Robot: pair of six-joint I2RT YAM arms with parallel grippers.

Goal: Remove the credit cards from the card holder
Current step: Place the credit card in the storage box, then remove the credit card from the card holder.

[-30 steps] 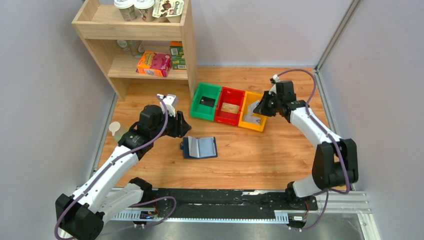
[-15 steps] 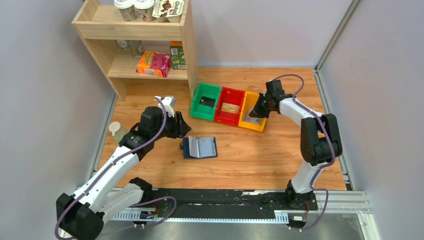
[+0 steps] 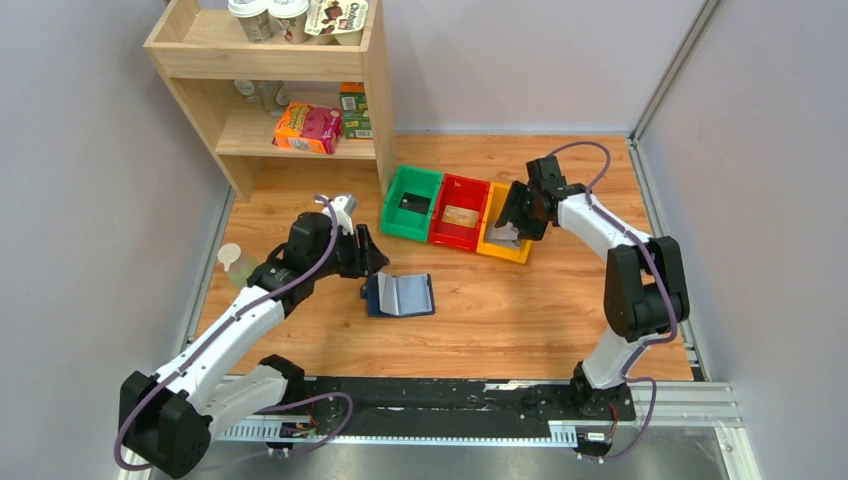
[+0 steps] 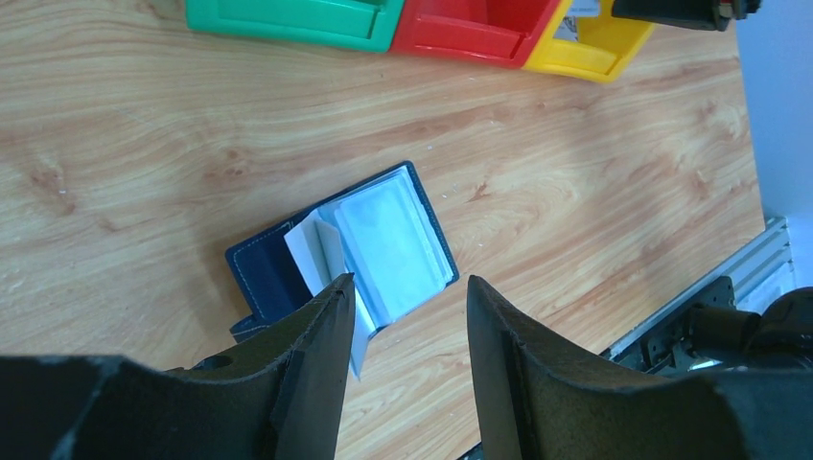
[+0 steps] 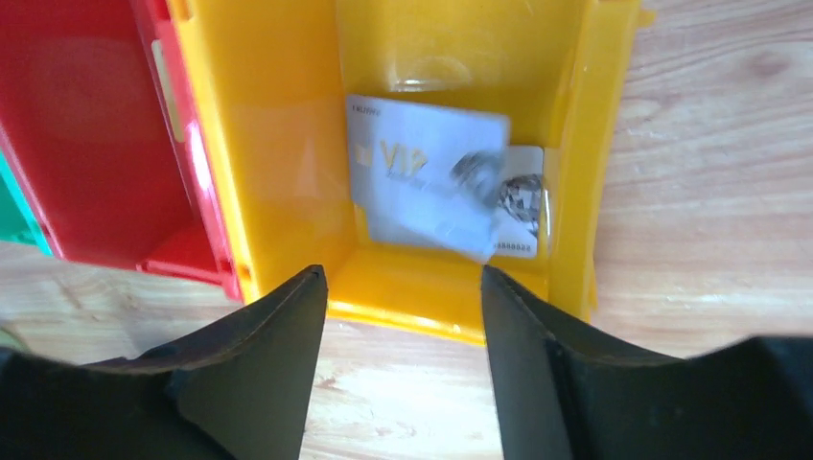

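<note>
Left wrist view: flat navy folding card holder (image 4: 345,254) open on wooden tabletop (image 4: 575,240), no card visible in pale pockets. Silver-grey plastic VIP card (image 5: 427,168) inside yellow plastic bin (image 5: 278,144), beneath wide-spread, empty right pincer (image 5: 403,316). Parted, empty left pincer (image 4: 407,316) above holder. Probably drop-off just finishing; next, checking remaining pockets.

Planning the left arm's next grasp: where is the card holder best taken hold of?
Probably by the raised pocket leaf, from above. It stands tilted off the card holder, whose other parts lie flat on the table. The open left gripper could straddle it.
</note>
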